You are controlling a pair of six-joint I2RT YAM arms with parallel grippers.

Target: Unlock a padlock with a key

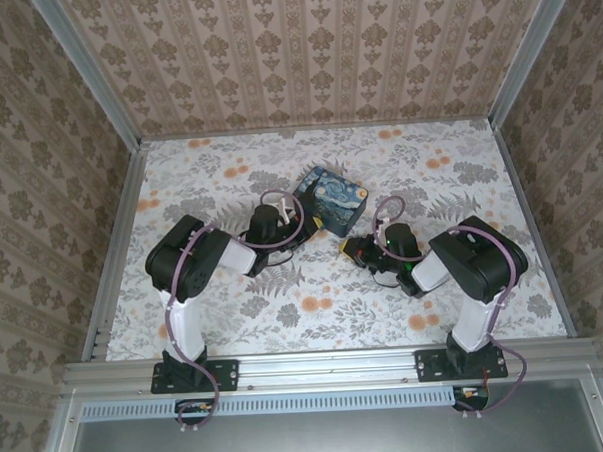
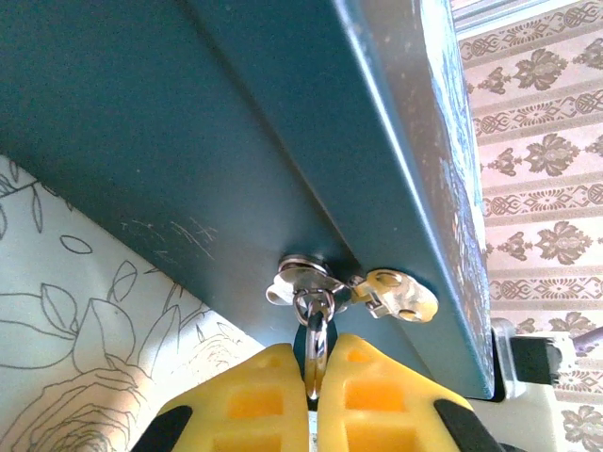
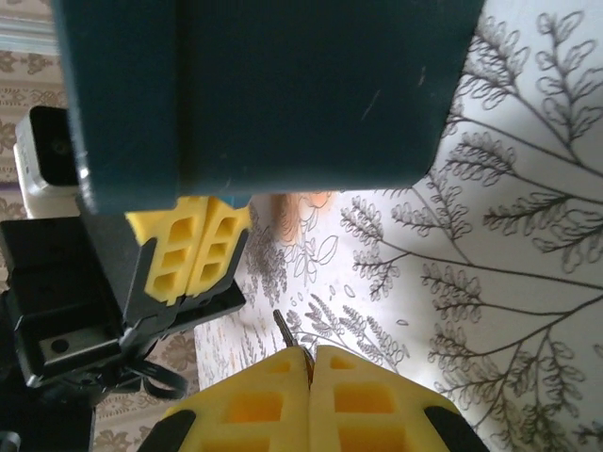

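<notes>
With left fingers (image 2: 294, 369) clamping the padlock (image 2: 317, 325) and right fingers (image 3: 303, 372) pinching the key (image 3: 282, 323), misalignment risked twisting the key loose.

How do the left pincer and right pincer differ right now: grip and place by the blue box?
The left pincer is shut on the padlock, hanging at the latch of the blue box; the right pincer is shut on the key, a dark sliver. The left pincer sits at the box; the right pincer stands close by its corner, over the table. Both are shut.
</notes>
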